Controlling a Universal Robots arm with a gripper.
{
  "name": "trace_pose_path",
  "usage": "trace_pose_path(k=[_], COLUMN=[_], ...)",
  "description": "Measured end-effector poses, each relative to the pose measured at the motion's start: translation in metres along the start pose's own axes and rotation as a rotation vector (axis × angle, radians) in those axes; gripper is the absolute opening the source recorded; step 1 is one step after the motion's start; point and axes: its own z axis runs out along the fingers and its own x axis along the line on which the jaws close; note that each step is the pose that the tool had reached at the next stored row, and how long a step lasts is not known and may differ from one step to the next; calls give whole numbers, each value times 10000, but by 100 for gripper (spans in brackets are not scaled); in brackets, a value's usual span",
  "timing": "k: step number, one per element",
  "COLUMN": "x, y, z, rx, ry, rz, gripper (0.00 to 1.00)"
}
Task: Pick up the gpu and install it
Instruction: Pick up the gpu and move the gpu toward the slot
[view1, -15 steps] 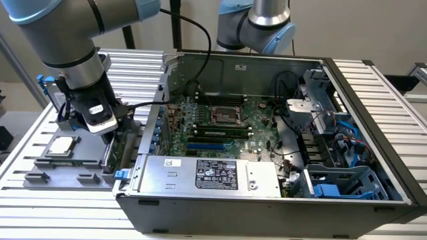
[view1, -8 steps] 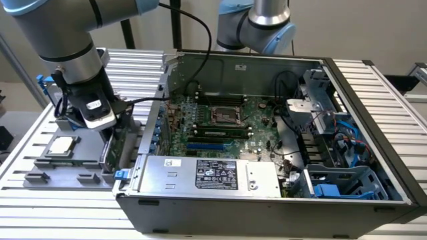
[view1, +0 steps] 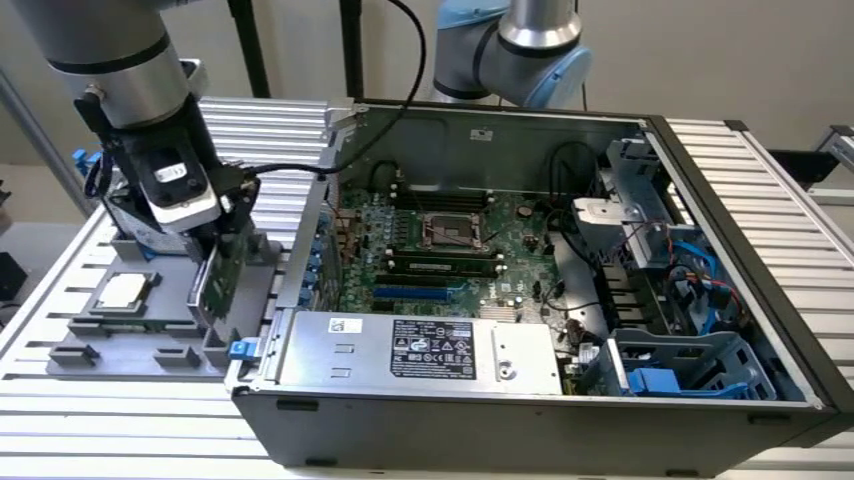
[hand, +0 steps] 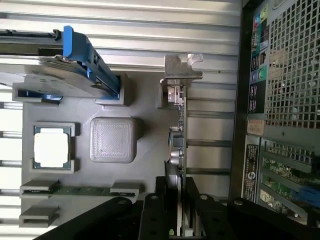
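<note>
Gripping the gpu (hand: 181, 125) edge-on, the hand (hand: 178, 200) has its two dark fingers (hand: 162, 205) drawn in against the card's flat faces, with no gap showing on either side. The card stands on its long edge over the grey fixture tray (view1: 80, 340). Its silver end bracket (hand: 182, 70) is at the end away from the fingers. Whether the lower edge is seated in the tray or just clear of it cannot be told.

In the exterior view the arm hangs over the tray at the exterior view's left, just beside the open computer case (view1: 534, 400). A narrow strip of tray and slatted tabletop (view1: 287, 120) lies between the card and the case's perforated rear wall (hand: 292, 75).

On the card's other side a grey square block (hand: 113, 140) stands near. A processor chip (hand: 51, 147) sits beyond the block in its pocket, and a narrow memory stick (hand: 80, 190) lies in its slot. A hard drive in a blue frame (hand: 65, 65) leans tilted at the tray's far end.

The case lies open on top, its rim unobstructed. The motherboard (view1: 441, 240) is exposed, with a blue slot (view1: 420, 293) next to the power supply (view1: 427, 350).
</note>
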Motion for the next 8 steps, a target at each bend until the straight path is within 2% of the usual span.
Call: trace_pose_path(k=[8], x=[-39], y=[-21], z=[-364], rx=[1], ry=[7], rz=[1], gripper=[0])
